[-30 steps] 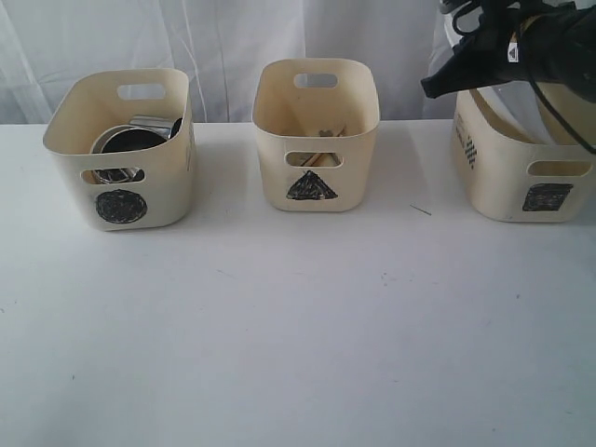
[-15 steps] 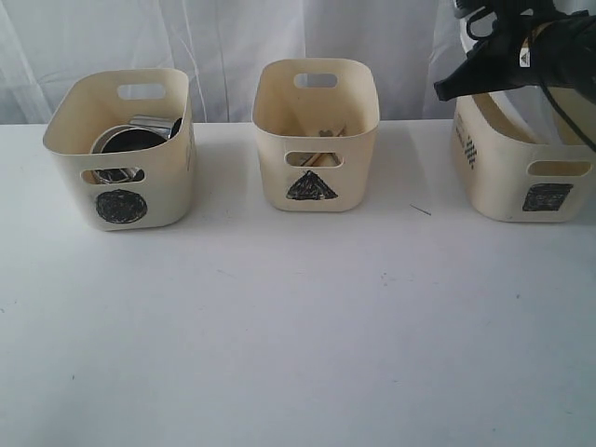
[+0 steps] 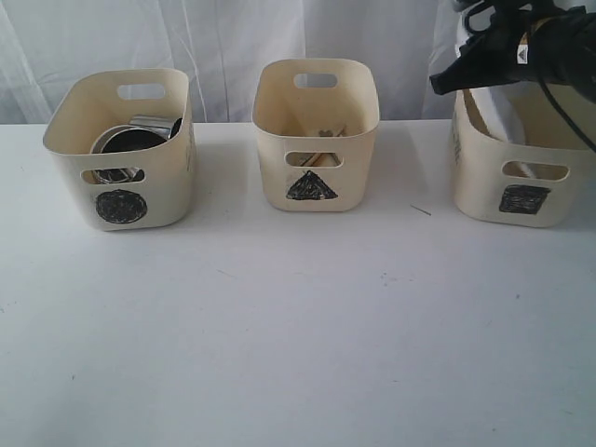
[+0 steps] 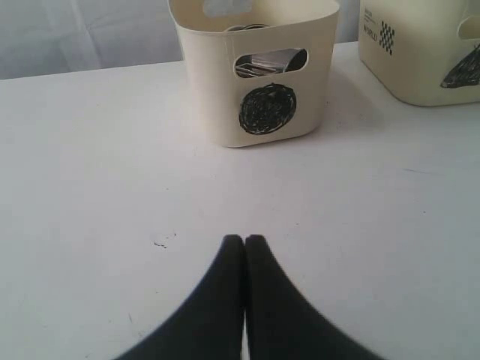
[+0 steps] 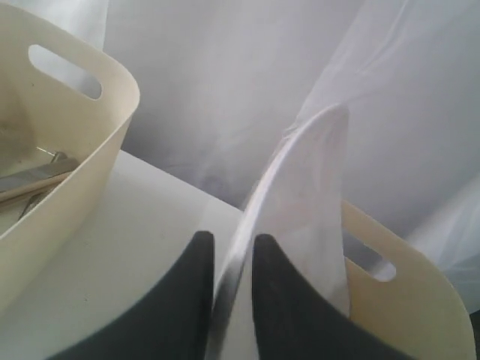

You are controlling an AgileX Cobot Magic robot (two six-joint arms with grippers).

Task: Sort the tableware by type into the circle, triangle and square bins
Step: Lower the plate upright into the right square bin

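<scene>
Letting go of the thin rim of the large white plate [image 5: 307,202], the right gripper [image 5: 229,244] has its two black fingers opening, one on each face. The plate therefore hangs edge-on, narrow enough, I judge, to enter a tub it could not enter flat. Just past the fingertips the plate runs down into the square bin [image 5: 409,296], whose slotted wall shows behind it. In the exterior view its lower part sits inside the tub, so the gripper is already letting go. Off to one side of the fingers stands the triangle bin [image 5: 82,142] with cutlery [image 5: 30,178] in it. The left gripper [image 4: 244,241] has its fingers pressed together on nothing, parked low over bare table [image 4: 90,165], out of the way. Well ahead of its tips sits the circle bin [image 4: 217,82], with metal cups [image 3: 149,126] inside.
</scene>
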